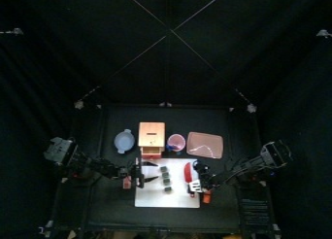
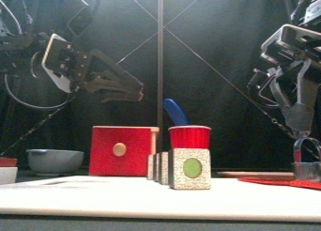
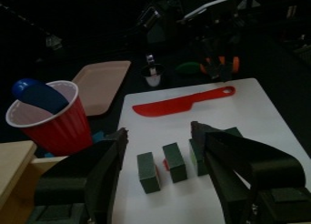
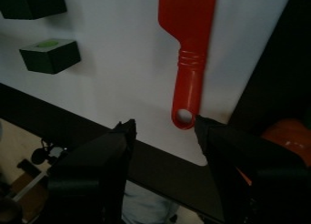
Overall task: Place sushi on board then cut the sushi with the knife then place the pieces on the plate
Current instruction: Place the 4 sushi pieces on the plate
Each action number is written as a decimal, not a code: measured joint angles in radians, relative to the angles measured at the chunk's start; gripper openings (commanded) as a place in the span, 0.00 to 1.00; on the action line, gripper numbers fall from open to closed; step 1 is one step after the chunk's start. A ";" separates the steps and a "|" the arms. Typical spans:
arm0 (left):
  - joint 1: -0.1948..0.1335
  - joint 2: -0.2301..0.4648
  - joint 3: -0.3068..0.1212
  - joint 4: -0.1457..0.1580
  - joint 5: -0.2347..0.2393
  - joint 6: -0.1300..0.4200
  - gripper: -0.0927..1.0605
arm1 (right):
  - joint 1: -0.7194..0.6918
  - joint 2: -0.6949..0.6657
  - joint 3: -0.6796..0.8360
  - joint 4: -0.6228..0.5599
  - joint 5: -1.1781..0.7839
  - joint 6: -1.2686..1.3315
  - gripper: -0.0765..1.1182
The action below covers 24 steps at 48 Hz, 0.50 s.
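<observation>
On the white cutting board stand four dark green sushi pieces, cut apart and set close together. To their right a red toy knife lies flat on the board. My left gripper hovers open just left of the pieces, holding nothing. My right gripper is open above the knife's handle end, its jaws on either side of the handle. The pink plate lies behind the board at the right.
Behind the board stand a red cup holding a blue knife, a wooden box with a red drawer front, and a blue-grey bowl. A metal cutter stands by the plate.
</observation>
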 measured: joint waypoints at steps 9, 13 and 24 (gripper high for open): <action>0.014 -0.006 0.000 0.000 0.000 0.000 0.88 | -0.075 -0.026 -0.044 -0.242 0.021 -0.164 0.79; 0.021 -0.020 0.000 0.000 0.000 0.000 0.88 | -0.158 -0.052 -0.075 -0.337 0.015 -0.321 0.79; 0.034 -0.083 0.023 -0.054 -0.002 -0.003 0.88 | -0.304 -0.069 -0.147 -0.272 0.018 -0.836 0.79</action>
